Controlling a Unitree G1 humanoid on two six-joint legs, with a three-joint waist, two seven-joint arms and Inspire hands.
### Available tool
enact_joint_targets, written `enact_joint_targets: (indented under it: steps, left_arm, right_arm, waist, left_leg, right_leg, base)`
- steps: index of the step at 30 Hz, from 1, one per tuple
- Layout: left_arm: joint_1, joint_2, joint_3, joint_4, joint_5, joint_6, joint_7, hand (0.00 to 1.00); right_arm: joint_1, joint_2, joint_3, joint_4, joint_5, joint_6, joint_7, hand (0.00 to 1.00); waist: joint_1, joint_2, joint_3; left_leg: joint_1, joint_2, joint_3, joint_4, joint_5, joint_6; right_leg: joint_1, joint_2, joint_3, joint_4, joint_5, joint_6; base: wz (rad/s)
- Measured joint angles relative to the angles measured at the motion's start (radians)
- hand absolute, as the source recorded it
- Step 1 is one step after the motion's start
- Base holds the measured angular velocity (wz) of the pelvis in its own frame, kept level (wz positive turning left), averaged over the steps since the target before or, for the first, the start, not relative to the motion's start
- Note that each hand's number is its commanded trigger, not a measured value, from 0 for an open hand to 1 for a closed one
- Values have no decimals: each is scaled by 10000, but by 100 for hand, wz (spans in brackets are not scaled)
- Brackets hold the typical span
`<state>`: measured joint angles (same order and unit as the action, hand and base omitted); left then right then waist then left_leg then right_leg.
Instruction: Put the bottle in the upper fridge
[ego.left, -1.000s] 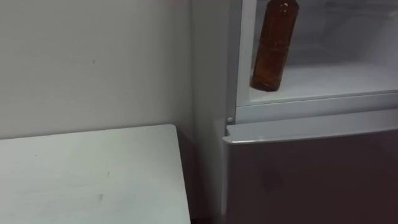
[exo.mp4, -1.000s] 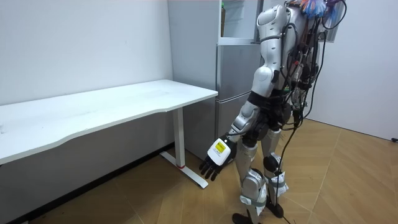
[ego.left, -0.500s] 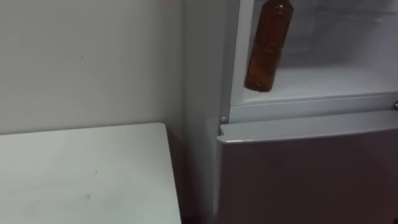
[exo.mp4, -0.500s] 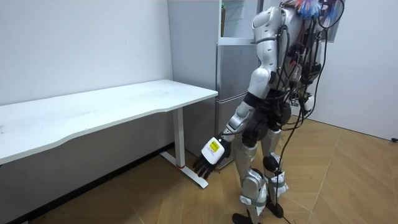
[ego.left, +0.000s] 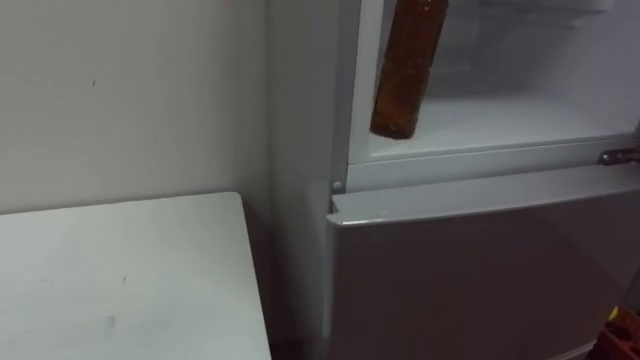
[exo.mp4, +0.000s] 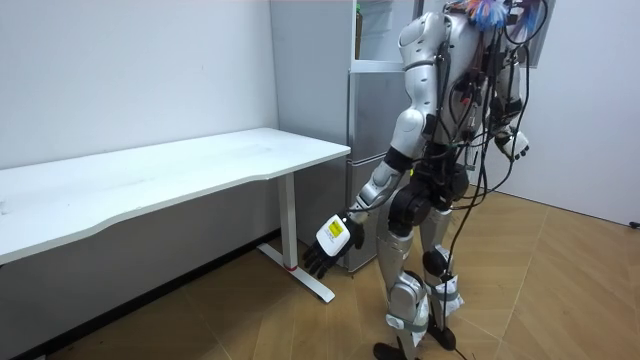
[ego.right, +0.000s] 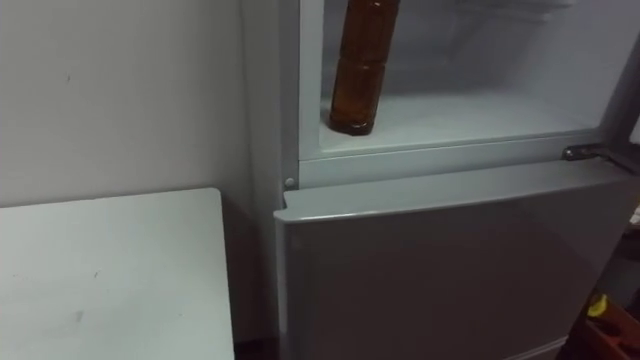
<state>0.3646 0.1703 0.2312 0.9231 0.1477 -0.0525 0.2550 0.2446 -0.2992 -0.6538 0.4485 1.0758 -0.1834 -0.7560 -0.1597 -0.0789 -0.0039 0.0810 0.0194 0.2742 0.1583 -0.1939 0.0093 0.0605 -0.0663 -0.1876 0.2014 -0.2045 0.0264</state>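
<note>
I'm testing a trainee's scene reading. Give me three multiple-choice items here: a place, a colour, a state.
1. Where is the bottle? A on the white table; B on the upper fridge shelf; C on the floor.
2. What colour is the bottle? A green; B clear; C brown.
3. How is the lower fridge door? A shut; B wide open; C missing.
B: its base rests at the shelf's left front. C: its body looks brown. A: the door lies flush with the cabinet front.
</note>
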Motion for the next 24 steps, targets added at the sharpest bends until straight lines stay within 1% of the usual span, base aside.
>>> enact_joint_targets:
  steps: [2,4,5,6,8,9,13,15,17,19,20,21,23,24]
  left_arm:
    - [-5,-1,3,3,3,0,-3,0]
    - [-17,3,6,8,4,0,-22,0]
    - [-16,19,6,23,6,0,-36,0]
    - [-9,43,10,66,7,0,-47,0]
    - [-1,51,4,83,9,3,-68,0]
    - [17,56,5,79,9,3,-75,0]
    - [37,64,6,82,26,3,-89,0]
    - [40,64,8,129,14,0,-78,0]
    - [25,85,4,187,5,-2,-24,0]
    - [28,130,-13,202,5,0,-23,0]
    - [28,149,-15,219,15,0,-23,0]
    - [7,192,-15,325,13,0,-26,0]
    - [-16,232,-14,369,12,7,-32,0]
    - [-19,272,-35,377,9,7,-32,0]
  right_arm:
    - [-47,-122,-42,-395,-24,-149,-333,0]
    - [-72,-262,-74,-868,-18,-231,-660,0]
    - [-103,-391,-92,-1084,-18,-289,-815,0]
    - [-172,-540,-113,-1190,-70,-350,-954,0]
    - [-299,-581,-412,-1579,-341,-382,-1316,0]
    - [-294,-625,-485,-1820,-517,-466,-1521,0]
    - [-416,-677,-846,-2353,-1089,-564,-1997,0]
    - [-474,-855,-881,-2674,-1641,-576,-2343,0]
    - [-475,-1001,-891,-2909,-2074,-584,-2428,0]
    - [-491,-1127,-891,-3264,-2176,-583,-2482,0]
    - [-526,-1248,-891,-3491,-2192,-583,-2482,0]
    - [-641,-1374,-905,-3640,-2210,-528,-2529,0]
    - [-646,-1374,-911,-3663,-2174,-342,-2672,0]
    - [-650,-1374,-917,-3759,-2174,-334,-2785,0]
  waist:
    - [10,-18,11]
    - [9,-40,-4]
    - [10,2,25]
    - [8,-45,-7]
    - [1,-39,-3]
    - [-2,-42,-4]
    - [-33,-84,-4]
    - [-85,-123,-5]
    - [-114,-186,1]
    - [-173,-277,29]
    - [-228,-324,45]
    - [-301,-369,45]
    - [-333,-406,48]
    - [-332,-402,50]
  left_leg:
    - [3,0,3,-10,0,0]
    - [1,-2,9,2,0,0]
    - [-21,-2,6,10,0,0]
    - [-55,1,8,13,0,0]
    - [-126,4,0,22,2,0]
    - [-152,7,-9,22,3,-2]
    - [-155,8,-15,-10,6,-8]
    - [-141,-12,-9,-67,10,-13]
    - [-137,-17,-4,-71,10,-12]
    - [-137,-17,-5,-72,10,-12]
    - [-143,-19,-13,-71,9,-12]
    - [-146,-20,-22,-70,9,-11]
    - [-146,-22,-27,-69,8,-11]
    - [-136,-21,-27,-67,9,-11]
  right_leg:
    - [40,3,-7,-20,0,0]
    - [29,5,-11,-38,0,3]
    - [5,6,-10,-35,0,2]
    - [-34,6,-14,-12,0,2]
    - [-90,7,-38,-2,0,2]
    - [-93,9,-63,-11,0,1]
    - [-91,19,-85,2,-1,1]
    - [-90,8,-85,1,-9,13]
    - [-82,3,-85,-2,-13,20]
    - [-90,3,-87,2,-13,20]
    - [-95,2,-94,-2,-13,20]
    - [-108,2,-96,-9,-13,20]
    - [-109,2,-99,-17,-13,20]
    - [-109,2,-97,-1,-13,20]
  base:
    - [0]
    - [0]
    - [0]
    - [0]
    - [2]
    - [5]
    - [1]
    - [0]
    - [0]
    - [0]
    - [0]
    - [0]
    - [0]
    - [0]
